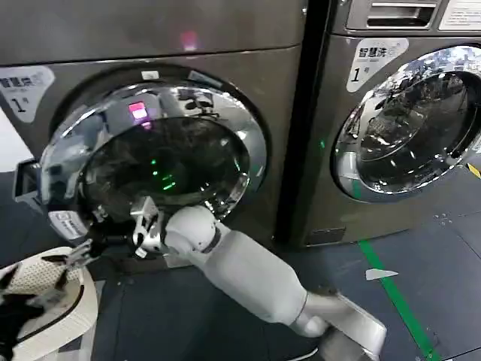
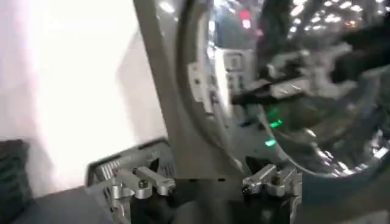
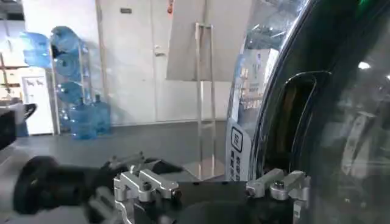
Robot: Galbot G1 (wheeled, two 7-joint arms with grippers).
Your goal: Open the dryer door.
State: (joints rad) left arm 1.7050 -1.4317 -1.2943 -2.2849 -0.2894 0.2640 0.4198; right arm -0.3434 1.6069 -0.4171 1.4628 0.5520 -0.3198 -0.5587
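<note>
Chrome-ringed dryer door (image 1: 154,154) stands ajar; right gripper (image 1: 113,226) spread at its lower rim.

The right arm, a thick white-sleeved limb with rounded joints, is stretched from the lower right of the head view up and to the left. It ends in a silver metal right gripper (image 1: 143,218) with its fingers held spread. In the right wrist view, the two silver finger mounts (image 3: 146,185) are seen set well apart. The left gripper (image 1: 75,259), a dark and silver metal claw, is held low at the robot's left, its fingers parted, just beside the right one.
</note>
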